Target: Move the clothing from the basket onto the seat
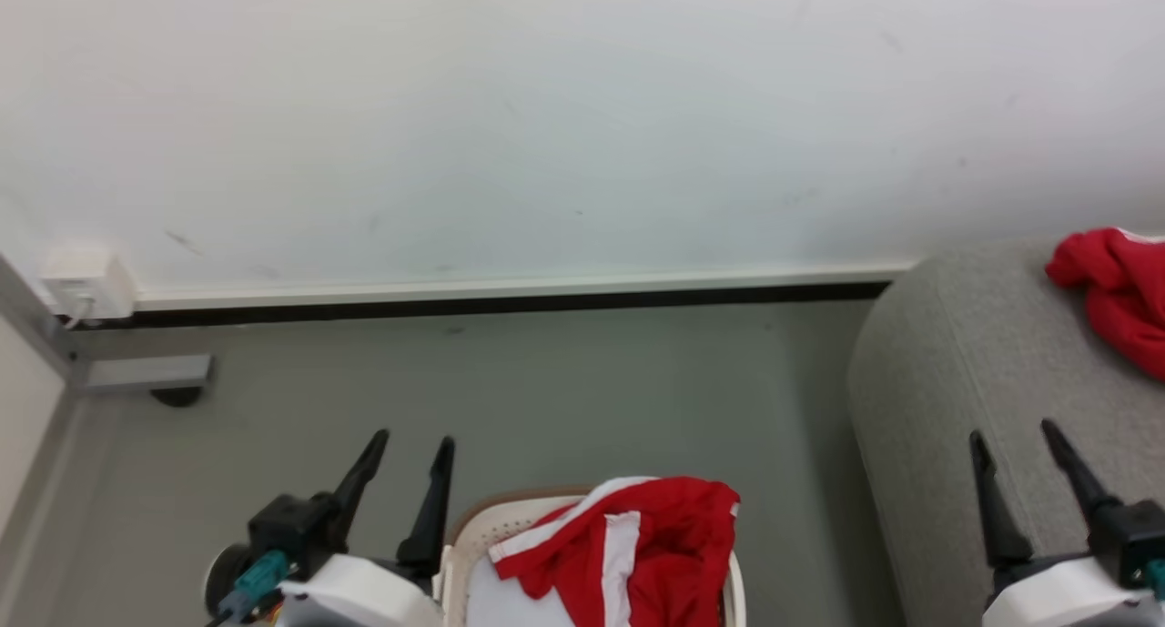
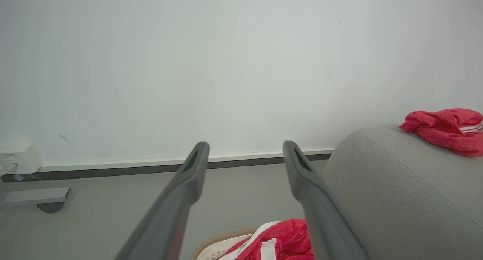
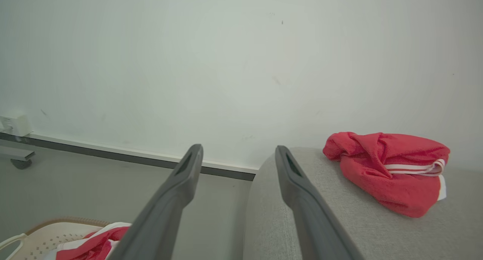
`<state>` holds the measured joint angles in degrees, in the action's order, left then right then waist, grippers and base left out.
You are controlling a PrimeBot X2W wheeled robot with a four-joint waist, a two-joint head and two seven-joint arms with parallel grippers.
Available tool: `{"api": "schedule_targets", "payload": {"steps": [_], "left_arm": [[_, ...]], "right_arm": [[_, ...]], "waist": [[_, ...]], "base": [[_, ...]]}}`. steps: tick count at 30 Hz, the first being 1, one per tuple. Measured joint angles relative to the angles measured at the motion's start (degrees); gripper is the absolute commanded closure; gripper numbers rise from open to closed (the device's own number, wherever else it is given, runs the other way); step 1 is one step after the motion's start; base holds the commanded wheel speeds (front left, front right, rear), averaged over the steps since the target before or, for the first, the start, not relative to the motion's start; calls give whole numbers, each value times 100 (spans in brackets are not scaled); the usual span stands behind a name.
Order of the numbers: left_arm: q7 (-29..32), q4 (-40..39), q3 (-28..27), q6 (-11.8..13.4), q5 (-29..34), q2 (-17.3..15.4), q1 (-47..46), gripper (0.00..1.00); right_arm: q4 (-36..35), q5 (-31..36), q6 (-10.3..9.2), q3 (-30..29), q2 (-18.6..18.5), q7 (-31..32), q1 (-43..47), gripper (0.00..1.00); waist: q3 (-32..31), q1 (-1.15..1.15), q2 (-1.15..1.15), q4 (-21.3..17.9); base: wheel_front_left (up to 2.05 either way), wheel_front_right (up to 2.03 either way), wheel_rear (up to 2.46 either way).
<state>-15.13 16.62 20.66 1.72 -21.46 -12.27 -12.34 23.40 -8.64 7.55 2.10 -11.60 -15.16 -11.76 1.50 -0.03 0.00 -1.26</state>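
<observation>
Red clothing with white stripes [image 1: 651, 554] fills the off-white, brown-rimmed basket [image 1: 510, 516] at the bottom middle of the head view, and also shows in the left wrist view [image 2: 279, 239]. Another red garment [image 1: 1115, 290] lies bunched on the light-grey seat [image 1: 956, 363] at the right; the right wrist view has it [image 3: 392, 171] on the seat [image 3: 339, 218]. My left gripper [image 1: 414, 445] is open just left of the basket, holding nothing. My right gripper [image 1: 1015, 431] is open above the seat's left end, its fingers empty.
A white wall [image 1: 582, 117] with a dark skirting strip [image 1: 491, 301] runs across the back. A white socket box [image 1: 86, 281] and a grey metal foot on a caster [image 1: 150, 377] sit at the far left. Grey floor [image 1: 546, 399] lies between basket and wall.
</observation>
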Motion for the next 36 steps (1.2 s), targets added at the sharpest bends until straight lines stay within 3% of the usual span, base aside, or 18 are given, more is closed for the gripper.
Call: {"api": "schedule_targets", "payload": {"steps": [11,25,36], "left_arm": [[0,-19,-932,-261,468,246,752,0],[0,129,-1505,-612,879,587,926,0],[0,350,-1608,-773,1078,734,821,0]], "right_arm": [[-209,270,0,-226,583,0,724,0],[-51,286,0,-377,738,0,775,0],[-114,259,0,-242,692,0,621,0]], "waist": [[-404,1,0,407],[-445,2,0,262],[-315,2,0,-68]], "base": [[0,0,0],[0,0,0],[0,0,0]]}}
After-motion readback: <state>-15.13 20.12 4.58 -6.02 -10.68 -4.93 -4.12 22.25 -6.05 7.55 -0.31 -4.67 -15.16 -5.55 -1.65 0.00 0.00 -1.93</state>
